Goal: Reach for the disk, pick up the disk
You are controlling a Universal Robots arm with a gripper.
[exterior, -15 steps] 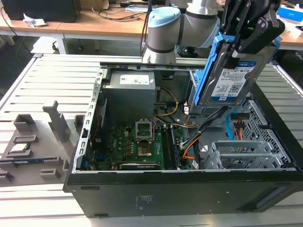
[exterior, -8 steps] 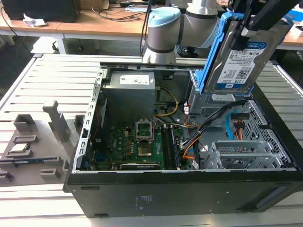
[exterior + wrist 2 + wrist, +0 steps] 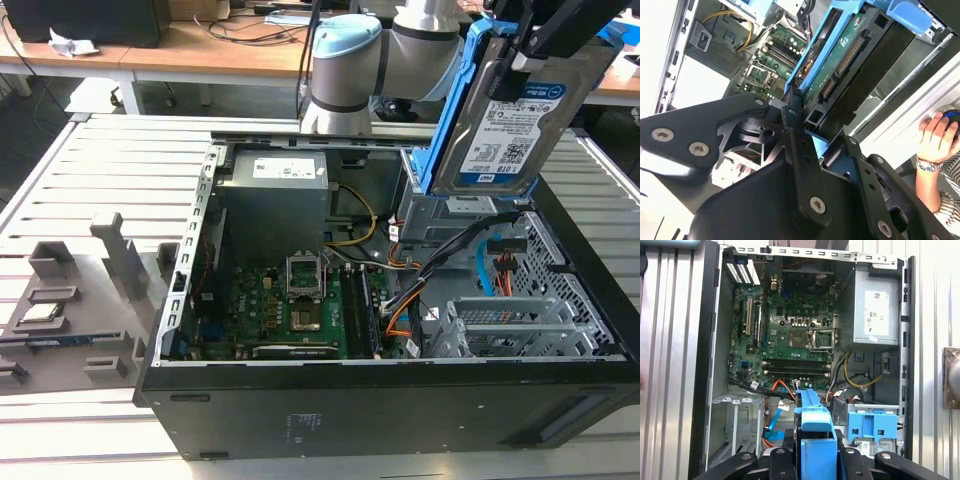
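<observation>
Above the open case (image 3: 300, 400), disk (image 3: 510, 130) held upright, long axis near-vertical, jaws clamping its top edge.

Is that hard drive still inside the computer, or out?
Out. The disk hangs above the open computer case, tilted, with the gripper shut on its flat faces.

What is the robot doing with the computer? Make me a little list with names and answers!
Holding: the disk, a silver hard drive in a blue carrier frame
Gripper: the gripper is shut on the disk's flat faces
Where the disk is: lifted in the air above the open computer case, tilted
Inside the case: a green motherboard, a grey power supply, orange cables
Drive cage: grey with blue latches
Nearby: a person's hand in the second wrist view
</observation>
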